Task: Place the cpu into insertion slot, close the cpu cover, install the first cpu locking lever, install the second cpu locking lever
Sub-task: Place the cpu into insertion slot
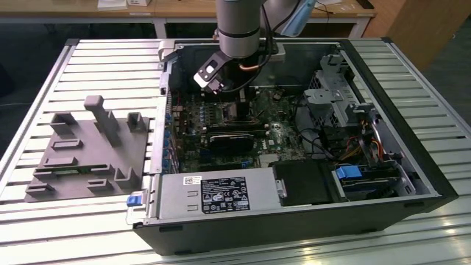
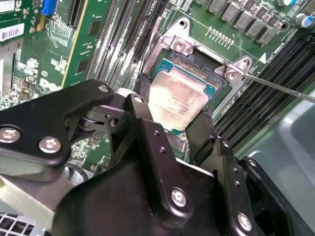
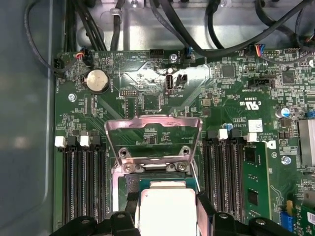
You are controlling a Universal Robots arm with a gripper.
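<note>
The chip [image 2: 179,98], a flat square with a dull silver-grey metal top on a green rim, lies over the black-framed socket [image 2: 197,65] in the green board [image 3: 231,93]; the thin shiny metal cover plate [image 3: 152,124], a frame with a square window, stands tipped up off the socket; the matte black pincer [image 2: 175,105] is parted just chip-wide, its fingers [image 2: 147,123] gripping two opposite edges of the chip

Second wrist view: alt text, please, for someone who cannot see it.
The black hand grips the silver-topped cpu by two opposite edges, right at the insertion slot of the green motherboard; memory slots run alongside.
</note>
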